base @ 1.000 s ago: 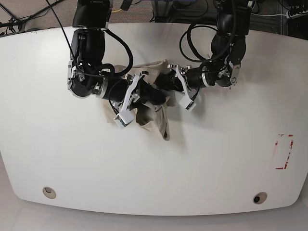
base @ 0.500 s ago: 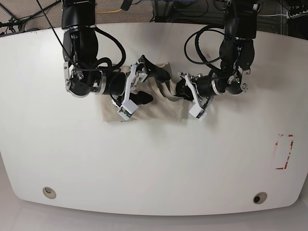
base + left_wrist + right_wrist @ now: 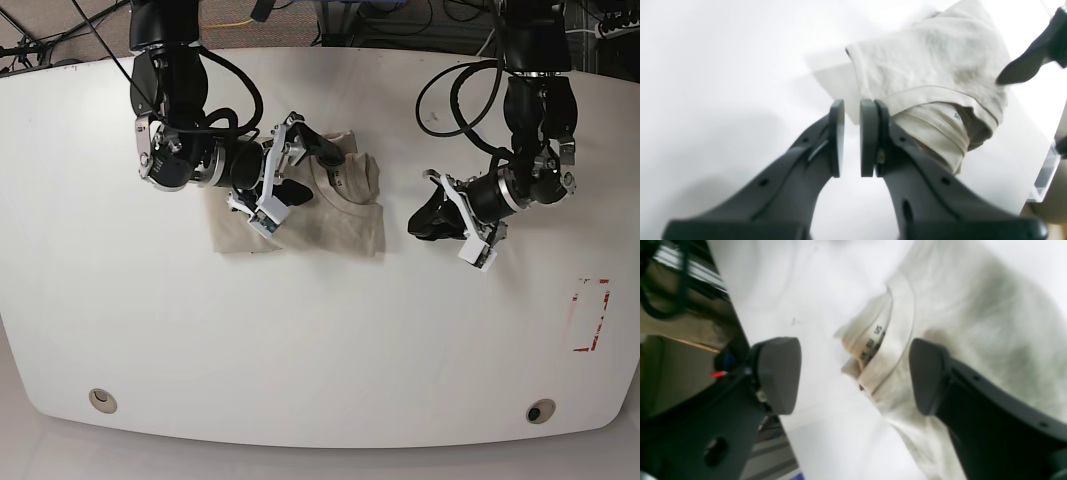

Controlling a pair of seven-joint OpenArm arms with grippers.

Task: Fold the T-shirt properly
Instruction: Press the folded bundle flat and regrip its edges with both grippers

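The beige T-shirt (image 3: 340,225) lies folded in a flat rectangle on the white table (image 3: 300,330), left of centre, with its collar and label (image 3: 873,340) facing up. My right gripper (image 3: 322,172) hovers over the shirt's upper middle. It is open, and the collar edge lies between its wide-spread fingers (image 3: 778,373) without being gripped. My left gripper (image 3: 415,225) is off to the right of the shirt, apart from it. Its pads (image 3: 836,133) stand nearly together with nothing between them, and the T-shirt (image 3: 933,66) lies just beyond them.
A red-outlined rectangle (image 3: 590,315) is marked near the table's right edge. Two round holes (image 3: 101,400) (image 3: 540,411) sit by the front edge. Cables and floor clutter lie behind the far edge.
The bunched, lifted shirt has been laid down flat. My right gripper let go and opened. My left arm has pulled away to the right, off the shirt.
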